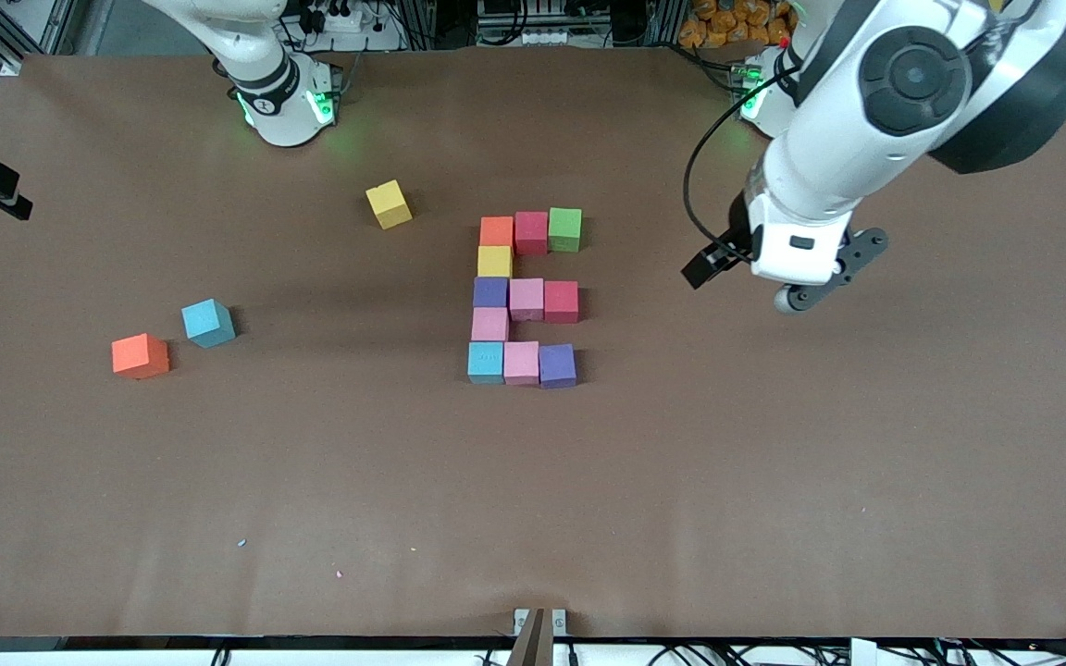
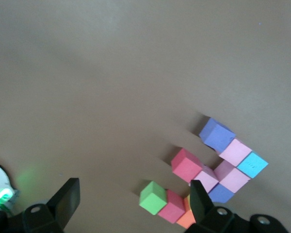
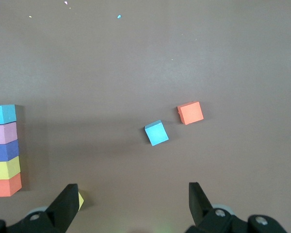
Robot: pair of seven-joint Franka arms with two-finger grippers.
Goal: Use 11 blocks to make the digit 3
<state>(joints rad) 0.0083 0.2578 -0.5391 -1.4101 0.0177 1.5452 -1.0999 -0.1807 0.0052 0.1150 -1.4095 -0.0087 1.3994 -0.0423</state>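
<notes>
Eleven blocks already form the digit 3 [image 1: 524,301] near the middle of the bench [image 1: 533,518]: a bar of orange, red and green farthest from the front camera, a spine of yellow, purple and pink on the side toward the right arm, a middle bar ending in red, and a nearest bar of blue, pink and purple. All cubes in the figure touch their neighbours. Three spare cubes lie apart toward the right arm's end: a loose yellow block [image 1: 389,203], a loose blue block [image 1: 208,323] and a loose orange block [image 1: 140,356].

The left end effector [image 2: 131,201] hangs empty and wide over bare bench beside the figure. The right end effector [image 3: 133,204] is likewise wide and empty, high above the bench; this arm waits.

Judgement: the figure appears complete. Withdraw upward, avoid sweeping across the cubes, and leave the spares untouched.
</notes>
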